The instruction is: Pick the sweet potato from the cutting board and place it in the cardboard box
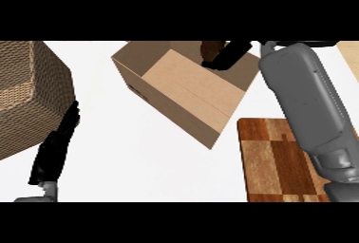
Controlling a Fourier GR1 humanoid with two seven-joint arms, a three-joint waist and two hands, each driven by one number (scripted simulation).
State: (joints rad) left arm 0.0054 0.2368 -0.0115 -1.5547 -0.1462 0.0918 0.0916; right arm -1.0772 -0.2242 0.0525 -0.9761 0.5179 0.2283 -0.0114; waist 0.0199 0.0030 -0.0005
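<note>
Right hand (226,55) at one o'clock, reached over the far rim of the open cardboard box (184,88), grey forearm running down to the five o'clock corner. Fingers (219,60) curled round the sweet potato (211,49), a dark reddish-brown lump showing only in part just beside the hand, held above the box's opening near its far edge. Hard to tell whether touching the rim or clear of it. Box standing tilted to the view at twelve o'clock on the white tabletop (133,156), flaps out of the way, plain inside. Wooden cutting board (270,163) at five o'clock, just beside the box's near corner, partly hidden under the right forearm. Left hand (57,144) at eight o'clock, fingers straight and released, resting beside a woven brown basket (28,95) at nine o'clock.
</note>
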